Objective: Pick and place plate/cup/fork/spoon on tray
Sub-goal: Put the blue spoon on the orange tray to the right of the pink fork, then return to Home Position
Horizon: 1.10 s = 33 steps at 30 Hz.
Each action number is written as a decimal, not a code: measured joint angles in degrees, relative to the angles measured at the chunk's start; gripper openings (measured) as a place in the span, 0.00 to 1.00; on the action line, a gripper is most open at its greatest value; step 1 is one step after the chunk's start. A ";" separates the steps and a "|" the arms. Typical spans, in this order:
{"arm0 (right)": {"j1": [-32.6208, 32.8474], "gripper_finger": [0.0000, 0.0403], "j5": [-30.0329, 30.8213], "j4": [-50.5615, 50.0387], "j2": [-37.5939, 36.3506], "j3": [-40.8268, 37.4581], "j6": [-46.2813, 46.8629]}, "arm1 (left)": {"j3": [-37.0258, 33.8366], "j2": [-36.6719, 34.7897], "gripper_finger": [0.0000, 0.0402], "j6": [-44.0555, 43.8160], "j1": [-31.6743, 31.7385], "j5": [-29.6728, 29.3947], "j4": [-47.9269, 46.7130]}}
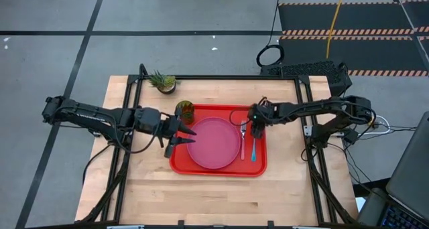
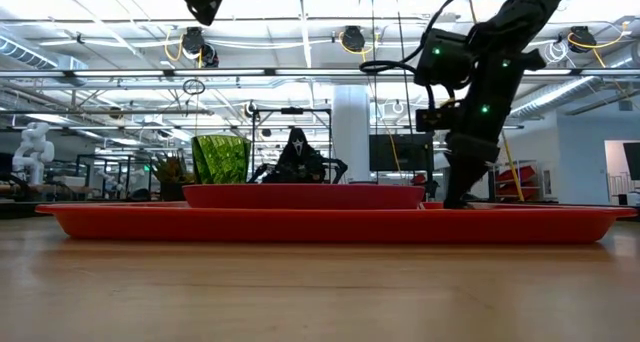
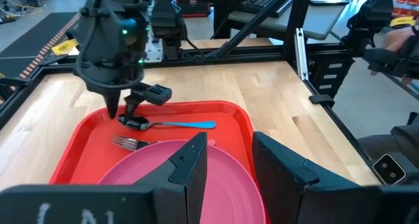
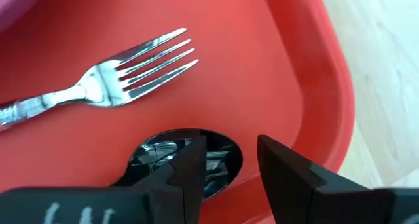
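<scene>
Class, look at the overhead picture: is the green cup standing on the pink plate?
No, the cup stands at the tray's far left corner, beside the plate, not on it.

Tray (image 1: 258, 167): bright red. Plate (image 1: 213, 143), centre frame: pink-magenta. Spoon (image 3: 171, 124): light blue handle, dark bowl. Fork (image 4: 111, 82): silver tines. Cup (image 1: 184, 110): green, dark mottling. Table (image 1: 201, 195): pale wood. Potted plant (image 1: 163, 81), upper left: spiky green.

A: Tray (image 1: 179, 163)? Plate (image 1: 213, 142)?
B: Red tray mid-table; pink plate flat near its middle.
A: Cutlery, cup?
B: Fork (image 1: 242, 136) + blue-handled spoon (image 1: 254, 148) side by side right of plate. Green cup (image 1: 184, 110) upright at tray's far-left corner.
</scene>
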 joint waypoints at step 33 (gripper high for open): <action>-0.60 0.32 -3.76 -1.95 -14.19 0.04 3.68 | 0.00 0.00 0.31 0.48 1.62 -0.17 -2.91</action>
